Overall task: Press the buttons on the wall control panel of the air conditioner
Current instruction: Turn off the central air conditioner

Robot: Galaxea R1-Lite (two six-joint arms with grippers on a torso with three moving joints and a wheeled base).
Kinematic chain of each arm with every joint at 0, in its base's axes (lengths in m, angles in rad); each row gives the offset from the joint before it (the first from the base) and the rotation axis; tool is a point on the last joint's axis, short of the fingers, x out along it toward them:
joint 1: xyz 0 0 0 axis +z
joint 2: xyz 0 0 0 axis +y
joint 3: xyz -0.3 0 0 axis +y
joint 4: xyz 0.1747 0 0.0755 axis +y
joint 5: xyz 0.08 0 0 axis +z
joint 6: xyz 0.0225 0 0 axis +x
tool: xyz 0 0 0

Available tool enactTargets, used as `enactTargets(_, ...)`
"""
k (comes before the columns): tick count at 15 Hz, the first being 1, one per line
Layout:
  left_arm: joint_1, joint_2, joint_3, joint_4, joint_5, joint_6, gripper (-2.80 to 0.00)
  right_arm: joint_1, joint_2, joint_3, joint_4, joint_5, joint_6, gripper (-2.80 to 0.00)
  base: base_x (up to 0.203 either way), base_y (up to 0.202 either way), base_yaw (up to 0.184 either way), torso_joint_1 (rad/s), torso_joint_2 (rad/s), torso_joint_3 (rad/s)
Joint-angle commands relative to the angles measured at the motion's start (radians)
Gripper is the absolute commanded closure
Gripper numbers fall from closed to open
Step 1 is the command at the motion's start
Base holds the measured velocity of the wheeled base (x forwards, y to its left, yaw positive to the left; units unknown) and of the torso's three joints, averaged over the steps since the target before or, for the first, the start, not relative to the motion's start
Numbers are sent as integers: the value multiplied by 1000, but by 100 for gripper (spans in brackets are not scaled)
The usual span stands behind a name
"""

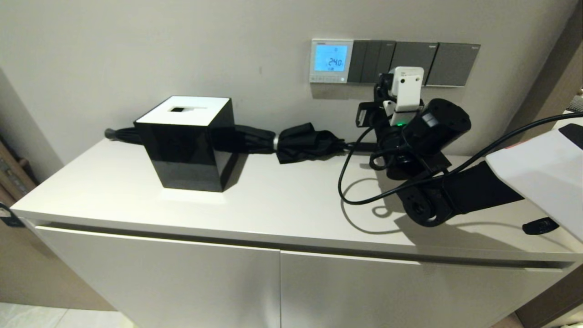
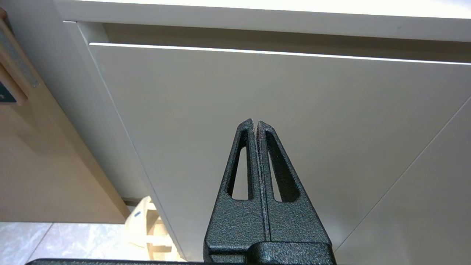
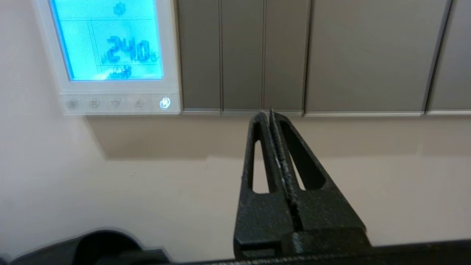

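The white-framed control panel (image 1: pixel 331 60) hangs on the wall, its screen glowing light blue with "24.0"; it also shows in the right wrist view (image 3: pixel 110 55). The row of small light grey buttons (image 3: pixel 117 103) runs along its bottom edge, the last one lit blue (image 3: pixel 165 103). My right gripper (image 3: pixel 267 114) is shut and empty, held near the wall just below the dark grey switch plates, to the right of the panel and short of the buttons. In the head view its fingers are hidden behind the wrist (image 1: pixel 405 98). My left gripper (image 2: pixel 255 123) is shut and empty, parked low before the cabinet door.
Dark grey switch plates (image 1: pixel 412 63) sit right of the panel. On the white cabinet top (image 1: pixel 282 200) stand a black box with a white lid (image 1: pixel 189 141) and a folded black umbrella (image 1: pixel 296 141) along the wall. A black cable (image 1: pixel 360 182) loops off the right arm.
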Motion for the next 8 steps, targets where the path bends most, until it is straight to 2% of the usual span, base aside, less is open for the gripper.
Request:
enactTargets(1,0,0,0,1,0,1,0,9,24,-46,-31,-25,-20,0,0,0,0,0,0,0)
enactTargets(4,0,0,0,0,0,1,0,32,48,-55,-42,-24,-25,0,0,0,0,0,0,0)
enactTargets(8,0,0,0,1,0,1,0,39,71,-124,13,-15,-27,0,0,0,0,0,0,0)
